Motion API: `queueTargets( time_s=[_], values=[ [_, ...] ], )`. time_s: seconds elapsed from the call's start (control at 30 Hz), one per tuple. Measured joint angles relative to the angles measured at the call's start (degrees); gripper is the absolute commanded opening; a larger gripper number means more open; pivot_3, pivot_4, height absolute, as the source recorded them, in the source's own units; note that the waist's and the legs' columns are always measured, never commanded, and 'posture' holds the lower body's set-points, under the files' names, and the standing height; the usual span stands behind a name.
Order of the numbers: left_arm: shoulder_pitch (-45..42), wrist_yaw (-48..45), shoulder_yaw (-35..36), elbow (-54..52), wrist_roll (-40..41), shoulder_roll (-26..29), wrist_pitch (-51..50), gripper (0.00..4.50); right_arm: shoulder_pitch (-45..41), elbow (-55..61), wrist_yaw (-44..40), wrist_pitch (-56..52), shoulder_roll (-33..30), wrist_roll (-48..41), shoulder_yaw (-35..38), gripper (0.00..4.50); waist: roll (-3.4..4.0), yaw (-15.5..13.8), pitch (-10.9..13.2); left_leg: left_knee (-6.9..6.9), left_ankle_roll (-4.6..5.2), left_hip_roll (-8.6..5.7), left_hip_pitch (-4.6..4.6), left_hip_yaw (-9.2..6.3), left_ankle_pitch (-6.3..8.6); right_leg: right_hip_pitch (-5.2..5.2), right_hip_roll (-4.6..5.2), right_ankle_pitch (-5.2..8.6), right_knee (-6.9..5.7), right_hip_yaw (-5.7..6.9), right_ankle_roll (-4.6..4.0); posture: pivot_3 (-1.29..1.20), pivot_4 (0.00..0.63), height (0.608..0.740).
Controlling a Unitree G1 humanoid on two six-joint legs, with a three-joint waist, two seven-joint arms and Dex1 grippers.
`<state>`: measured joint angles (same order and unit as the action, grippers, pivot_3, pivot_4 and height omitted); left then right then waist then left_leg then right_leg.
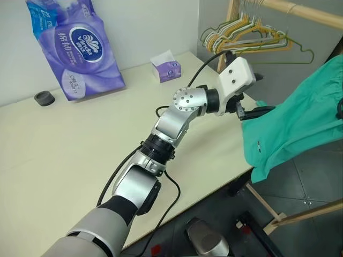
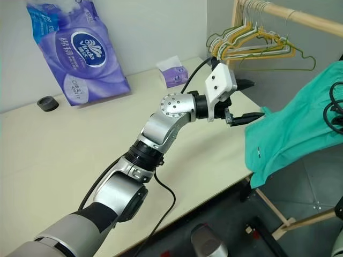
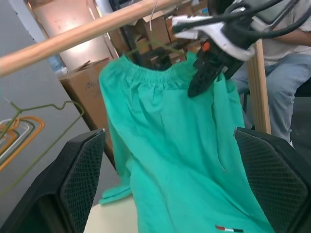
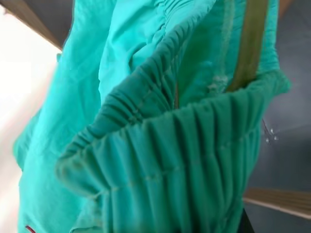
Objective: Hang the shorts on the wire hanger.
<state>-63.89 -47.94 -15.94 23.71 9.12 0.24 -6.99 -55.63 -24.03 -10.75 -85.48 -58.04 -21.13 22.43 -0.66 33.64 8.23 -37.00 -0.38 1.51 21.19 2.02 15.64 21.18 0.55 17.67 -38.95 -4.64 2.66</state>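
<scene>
The teal-green shorts (image 1: pixel 300 118) hang in the air off the table's right edge, waistband up. My right gripper (image 3: pixel 208 77) is shut on the gathered waistband (image 4: pixel 160 165), seen from the left wrist. The wire hanger (image 3: pixel 163 46) shows as a thin green wire just above the waistband, its hook rising to the wooden rod (image 3: pixel 73 36). An olive strip (image 4: pixel 250 43) crosses the waistband's opening; I cannot tell whether the wire passes through the shorts. My left gripper (image 1: pixel 265 93) points level at the shorts' near edge, open, its fingers (image 3: pixel 80 179) wide apart with nothing between them.
A bunch of yellow and green hangers (image 1: pixel 246 35) hangs on the wooden rack (image 1: pixel 300 9) beyond the table corner. On the cream table (image 1: pixel 64 160) stand a purple tissue pack (image 1: pixel 75 48), a small tissue box (image 1: pixel 167 69) and a black cap (image 1: pixel 44 98). A seated person (image 3: pixel 286 73) and boxes lie behind the rack.
</scene>
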Motion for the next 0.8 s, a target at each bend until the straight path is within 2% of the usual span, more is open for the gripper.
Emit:
queueTargets(
  time_s=[0.27,0.37,0.47,0.6,0.63,0.7,0.8],
  values=[
    [-2.33,1.06,0.68,1.65,-0.08,-2.35,0.4,4.45,-10.32,-21.53,-8.12,12.12,-2.87,6.96,-12.86,0.0,-0.08,-0.09,1.27,0.1,-0.05,-0.05,-0.32,0.64,0.03,-0.05,0.07,0.02,0.02,-0.65,0.34,-0.52,0.17,0.74],
    [-2.56,-1.44,0.97,1.58,1.84,-2.77,-1.73,4.45,-12.0,-23.57,-10.59,12.64,-2.92,8.16,-14.77,0.0,-0.12,-0.13,1.32,0.08,-0.08,-0.06,-0.35,0.84,0.02,-0.05,0.16,-0.01,0.02,-0.75,0.45,-0.52,0.169,0.74],
    [-2.97,-6.03,1.73,0.86,5.54,-2.78,-5.7,4.45,-12.52,-23.76,-11.88,12.24,-2.84,8.62,-14.82,0.0,-0.14,-0.15,1.33,0.05,-0.08,-0.09,-0.38,1.01,0.02,-0.05,0.23,-0.05,0.03,-0.87,0.56,-0.52,0.166,0.74],
    [-5.89,-7.74,3.63,1.34,7.46,-2.58,-8.25,4.45,-12.53,-23.39,-12.77,11.98,-2.44,8.58,-13.89,0.0,-0.16,-0.13,1.34,0.03,-0.08,-0.15,-0.4,1.17,0.02,-0.04,0.3,-0.1,0.09,-0.94,0.68,-0.52,0.164,0.74],
    [-6.45,-7.74,4.16,1.45,7.5,-2.56,-8.33,4.5,-12.53,-23.29,-12.67,11.72,-2.27,8.54,-13.18,0.54,-0.16,-0.13,1.34,0.03,-0.08,-0.16,-0.4,1.2,0.02,-0.04,0.3,-0.1,0.09,-0.95,0.69,-0.52,0.163,0.74],
    [-6.72,-7.79,4.84,1.63,7.58,-2.54,-8.73,4.5,-12.53,-23.07,-11.83,10.45,-2.07,8.5,-11.66,1.02,-0.16,-0.13,1.34,0.04,-0.09,-0.15,-0.41,1.21,0.02,-0.04,0.31,-0.1,0.1,-0.99,0.7,-0.52,0.163,0.74],
    [-6.66,-7.92,5.03,2.67,7.54,-2.44,-9.15,4.5,-12.51,-20.77,-10.63,7.63,-1.83,8.34,-8.82,2.04,-0.14,-0.15,1.34,0.05,-0.09,-0.16,-0.41,1.22,0.02,-0.02,0.32,-0.09,0.09,-1.02,0.72,-0.52,0.159,0.74]
  ],
)
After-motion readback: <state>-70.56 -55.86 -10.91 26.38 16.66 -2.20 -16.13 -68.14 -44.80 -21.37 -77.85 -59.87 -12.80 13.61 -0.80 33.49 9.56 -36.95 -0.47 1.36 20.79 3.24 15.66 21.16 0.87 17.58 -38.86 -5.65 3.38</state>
